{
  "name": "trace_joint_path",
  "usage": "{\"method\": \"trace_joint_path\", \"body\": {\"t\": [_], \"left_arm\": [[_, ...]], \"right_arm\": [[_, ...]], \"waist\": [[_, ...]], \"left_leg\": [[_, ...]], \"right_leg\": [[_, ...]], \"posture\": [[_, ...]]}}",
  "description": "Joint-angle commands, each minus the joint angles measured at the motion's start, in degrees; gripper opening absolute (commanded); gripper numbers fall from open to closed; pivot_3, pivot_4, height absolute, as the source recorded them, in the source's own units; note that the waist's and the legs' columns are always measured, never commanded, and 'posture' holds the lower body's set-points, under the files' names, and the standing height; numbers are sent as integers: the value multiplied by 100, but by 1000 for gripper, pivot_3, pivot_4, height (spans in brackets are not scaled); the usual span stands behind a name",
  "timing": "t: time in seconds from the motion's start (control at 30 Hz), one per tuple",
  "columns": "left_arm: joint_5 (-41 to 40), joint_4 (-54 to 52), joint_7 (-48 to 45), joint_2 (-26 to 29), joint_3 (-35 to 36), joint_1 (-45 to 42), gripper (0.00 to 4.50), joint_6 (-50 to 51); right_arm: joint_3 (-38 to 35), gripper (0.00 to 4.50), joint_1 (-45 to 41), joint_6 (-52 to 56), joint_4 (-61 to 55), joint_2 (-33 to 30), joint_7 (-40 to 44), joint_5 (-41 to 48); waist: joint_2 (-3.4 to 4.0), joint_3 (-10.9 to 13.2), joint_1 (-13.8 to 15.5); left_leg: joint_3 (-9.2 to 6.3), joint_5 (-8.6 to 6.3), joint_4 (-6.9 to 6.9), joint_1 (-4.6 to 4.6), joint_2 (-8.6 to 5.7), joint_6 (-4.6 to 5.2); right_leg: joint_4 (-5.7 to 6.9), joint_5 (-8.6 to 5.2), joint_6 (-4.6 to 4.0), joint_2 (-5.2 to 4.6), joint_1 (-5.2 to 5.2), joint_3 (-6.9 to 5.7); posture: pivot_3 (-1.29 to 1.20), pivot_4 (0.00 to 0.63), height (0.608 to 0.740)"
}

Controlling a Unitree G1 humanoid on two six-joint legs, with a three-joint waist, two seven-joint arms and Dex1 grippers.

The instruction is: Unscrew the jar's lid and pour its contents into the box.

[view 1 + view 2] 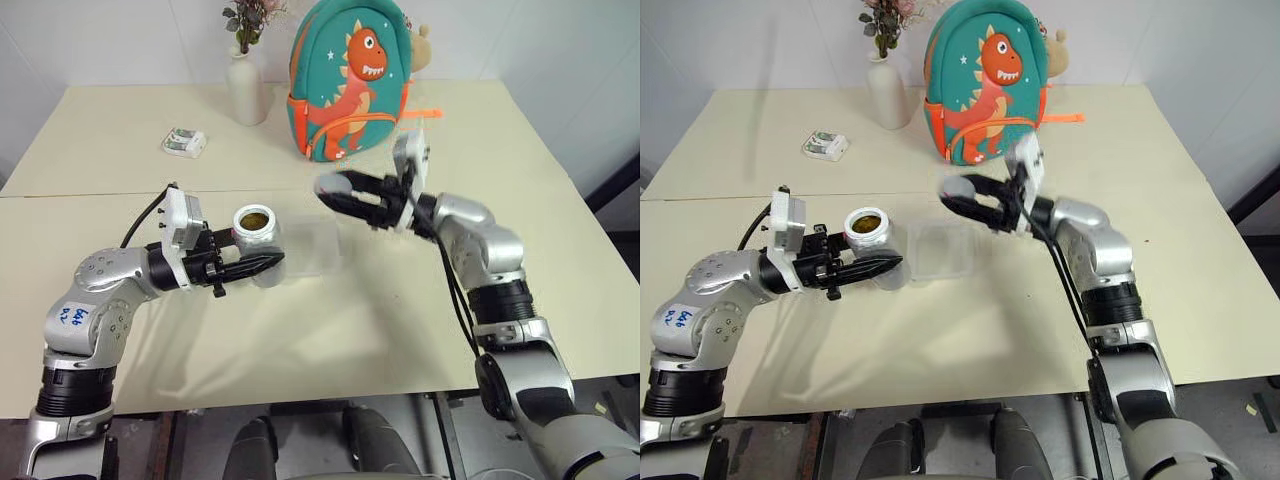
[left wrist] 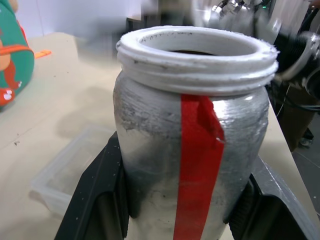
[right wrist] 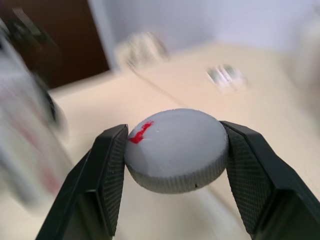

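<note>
A teal dinosaur-print backpack point(image 1: 350, 80), a tall white vase point(image 1: 246, 90) and a small white-and-green packet point(image 1: 185, 142) stand on the cream surface point(image 1: 100, 130).

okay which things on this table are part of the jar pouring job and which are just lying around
Part of the job:
jar, open, in the left gripper
lid, in the right gripper
contents
box

Lying about:
vase
dinosaur backpack
small packet

One jar point(image 1: 256, 232), one lid point(image 3: 175, 150), one box point(image 1: 942, 250), one vase point(image 1: 246, 88), one backpack point(image 1: 350, 80), one packet point(image 1: 184, 142), two hands: left point(image 1: 262, 266), right point(image 1: 330, 190).
</note>
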Motion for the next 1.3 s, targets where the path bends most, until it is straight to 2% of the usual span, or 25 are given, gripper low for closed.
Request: {"method": "trace_joint_path", "body": {"t": [0.03, 0.37, 0.77, 0.8, 0.93, 1.1, 1.3], "left_arm": [[-168, -215, 46, 109, 179, -24, 1965, 52], [-254, -355, 215, 113, 308, 34, 1965, 201], [-369, -446, 309, 117, 455, 136, 1965, 261], [-364, -427, 304, 122, 449, 124, 1965, 257], [-371, -404, 268, 139, 421, 104, 1965, 268], [-366, -437, 265, 141, 382, 126, 1965, 267], [-294, -452, 406, 443, 617, 168, 1965, 392]], "right_arm": [[-174, 2518, 41, -882, 613, 2, 28, -242], [-432, 2518, 216, -1631, 1643, 28, -415, -532], [-778, 2518, 972, -1736, 1369, -292, -845, -630], [-763, 3227, 1026, -1704, 1373, -319, -731, -621], [-761, 4476, 1079, -1634, 1349, -361, -538, -632], [-889, 4476, 971, -1526, 1268, -376, -410, -472], [-796, 4476, 649, -306, -330, -1015, 517, 163]], "waist": [[0, 0, -2], [0, 0, 4], [0, 0, 4], [0, 0, 7], [-1, 0, 5], [0, 0, -2], [6, 5, 0]], "left_leg": [[1, 0, 1, 0, 0, 0], [0, 4, 9, 5, 0, -7], [2, 5, 14, 8, -1, -9], [5, 5, 16, 13, -1, -9], [8, 4, 9, 65, -1, -11], [23, 3, 4, 85, -1, -12], [39, 2, -1, 83, 0, -12]], "right_leg": [[1, 0, 0, 0, 0, 1], [16, 0, 0, 0, 1, 3], [21, 0, 0, 0, 2, 8], [24, 1, 1, 0, 3, 11], [12, 1, 1, 1, 56, 12], [12, 2, 3, 1, 67, 26], [12, 3, 6, 2, 55, 40]], "posture": [[0, 150, 740], [0, 150, 740], [0, 150, 740], [0, 150, 740], [0, 150, 740], [0, 150, 740], [0, 150, 740]]}}
